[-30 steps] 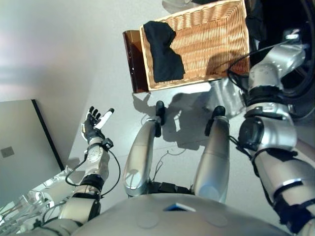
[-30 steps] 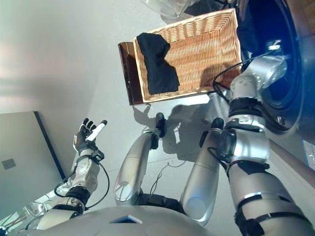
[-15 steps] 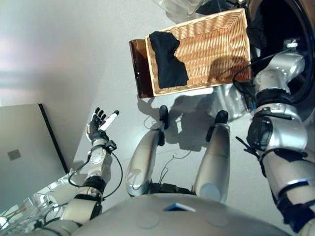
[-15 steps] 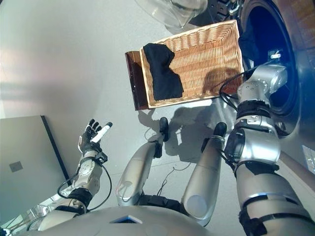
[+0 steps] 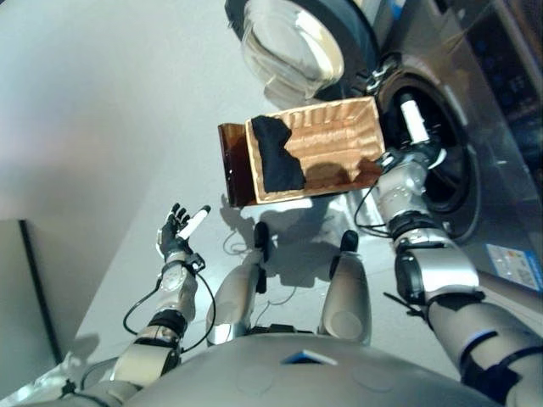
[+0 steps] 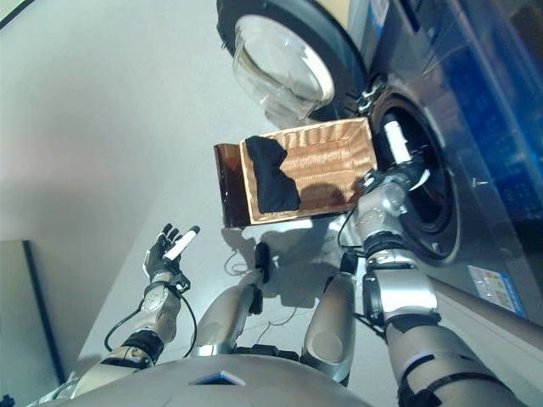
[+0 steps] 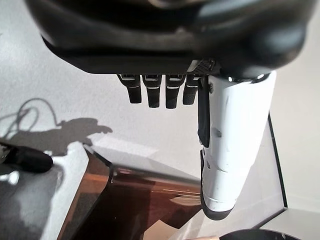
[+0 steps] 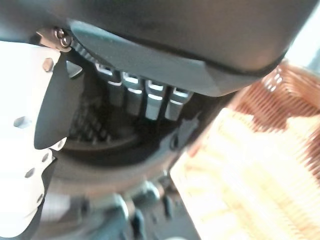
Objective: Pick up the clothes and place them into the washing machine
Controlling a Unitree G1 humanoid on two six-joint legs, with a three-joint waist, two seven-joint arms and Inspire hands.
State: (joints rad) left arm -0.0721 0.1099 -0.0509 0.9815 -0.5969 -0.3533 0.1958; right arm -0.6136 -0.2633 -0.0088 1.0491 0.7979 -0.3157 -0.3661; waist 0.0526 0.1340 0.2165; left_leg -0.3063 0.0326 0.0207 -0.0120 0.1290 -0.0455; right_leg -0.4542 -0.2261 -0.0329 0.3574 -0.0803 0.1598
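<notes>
Silver-grey arms, dark white-thumbed hands

No text, number or sign is reading clearly anywhere; a blue-and-white label [image 5: 514,266] is sitting on the washing machine [image 6: 458,102] front, low by the drum opening, but its print is showing too small to make out

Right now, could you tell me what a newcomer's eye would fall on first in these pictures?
The wicker basket on the floor, with a black garment lying at its left end. Just right of it gapes the washing machine's drum opening, its glass door swung wide, and the right hand is at that opening.
</notes>
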